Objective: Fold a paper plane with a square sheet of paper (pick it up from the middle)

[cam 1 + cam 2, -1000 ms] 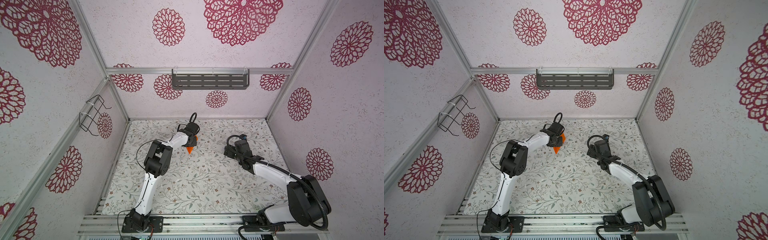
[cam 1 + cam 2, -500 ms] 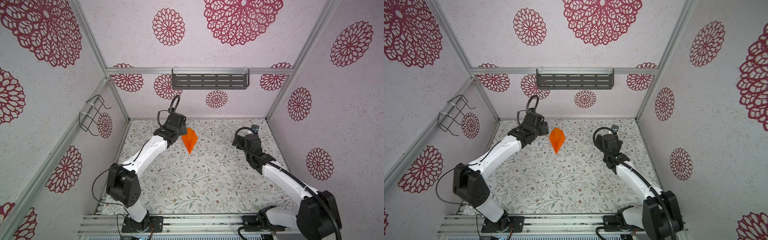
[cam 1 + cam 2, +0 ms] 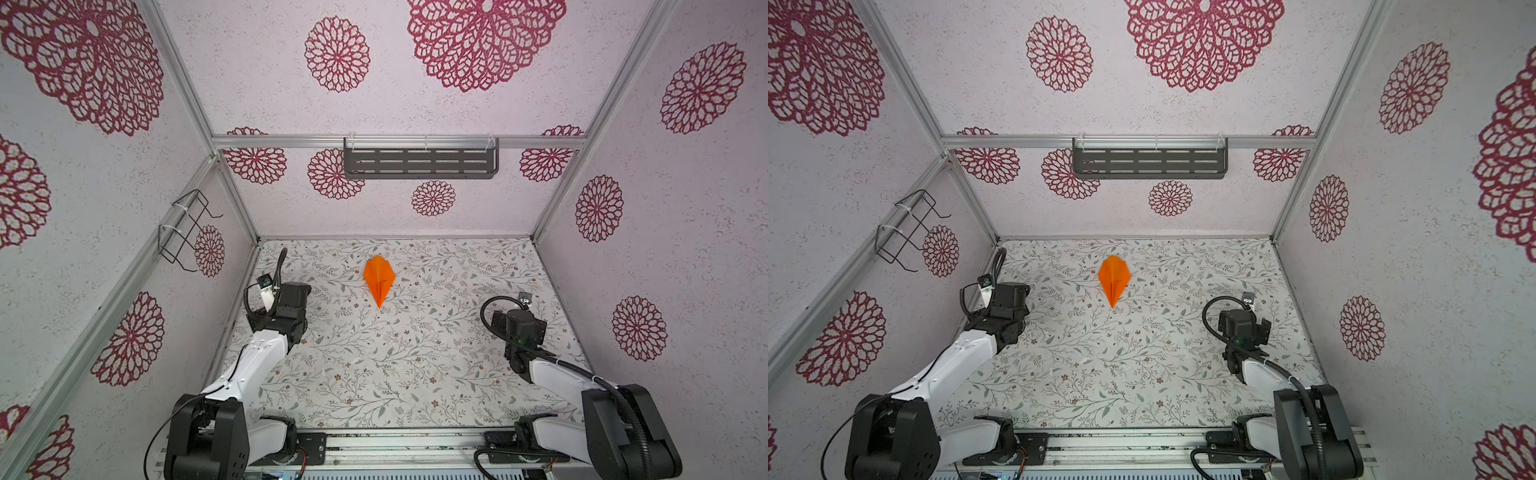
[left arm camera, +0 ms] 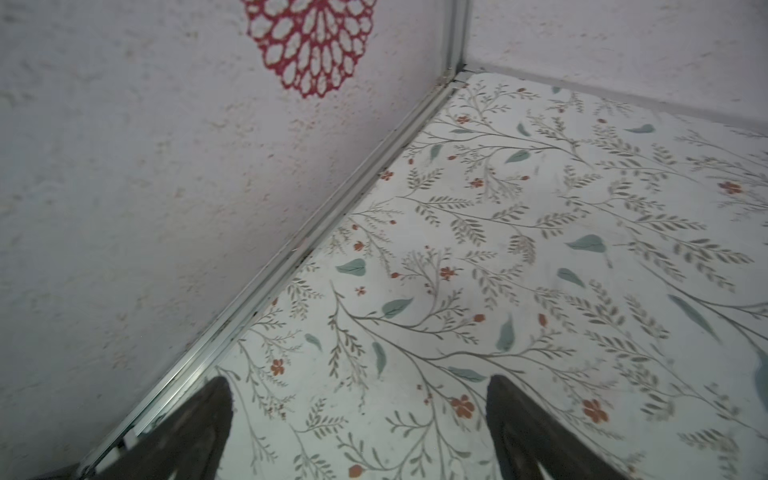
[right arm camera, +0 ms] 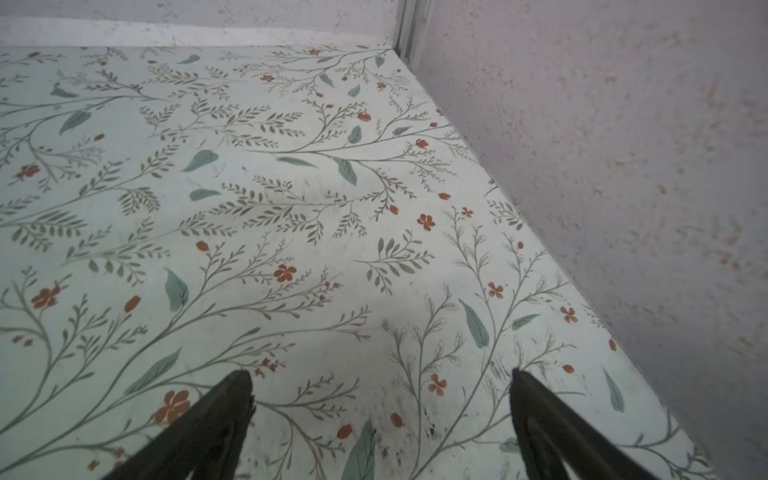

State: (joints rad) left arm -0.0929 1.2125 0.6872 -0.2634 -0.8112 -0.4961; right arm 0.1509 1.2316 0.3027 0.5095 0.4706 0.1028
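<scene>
Near to far. At the lower left and lower right of both top views, the left arm [image 3: 257, 365] and the right arm [image 3: 561, 376] lie close to the side walls. In the wrist views, the left tool [image 4: 357, 381] and the right tool [image 5: 380, 373] are each shown with the jaws spread wide and nothing held. Only the bare flowered desk [image 3: 395, 374] is seen in the gap. Beyond them, above centre in both top views, the paper plane [image 3: 378, 280] is laid flat on the desk. Its sharp point is directed towards the lower edge of the frame and its rounded tail towards the back wall, and it is well apart from either tool. The folding is judged to be finished, and the step in hand to be the clearing of the arms. This is best done if the tools are kept wide and carried along the left and right margins of the desk, not across its centre, since so light a dart could be shifted by a brush or a draught. The tightness of the creases cannot be told at this size. Farthest off, the slotted shelf [image 3: 419, 164] on the back wall plays no part.
</scene>
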